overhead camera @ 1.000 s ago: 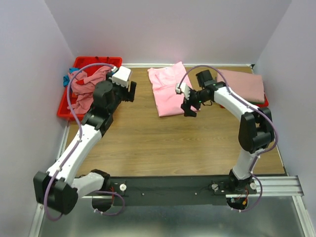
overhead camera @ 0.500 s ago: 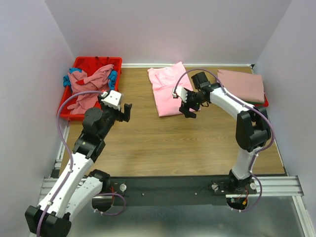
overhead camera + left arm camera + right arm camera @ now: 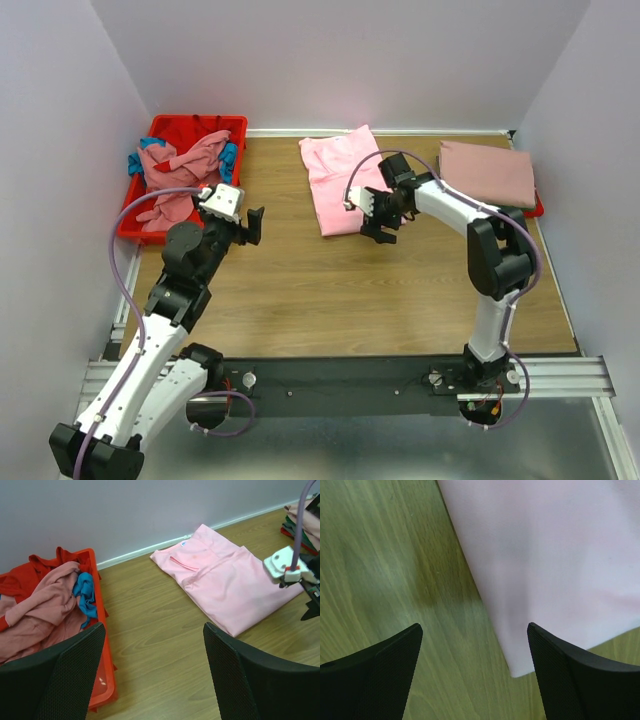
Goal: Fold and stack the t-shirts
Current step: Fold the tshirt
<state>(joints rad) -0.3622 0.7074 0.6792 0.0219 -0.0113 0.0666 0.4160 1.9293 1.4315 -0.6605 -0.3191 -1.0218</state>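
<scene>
Top external view: bright pink t-shirt at twelve o'clock, right gripper spread over its six-o'clock corner; left gripper spread, empty, at nine o'clock.

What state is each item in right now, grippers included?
pink t-shirt: partly folded, lying flat on the table.
dusty rose t-shirt: folded, on top of the right-side stack.
red bin: holding the crumpled shirts, none folded.
left gripper: open, empty, beside the bin.
right gripper: open, empty, above the pink t-shirt's near corner.
</scene>
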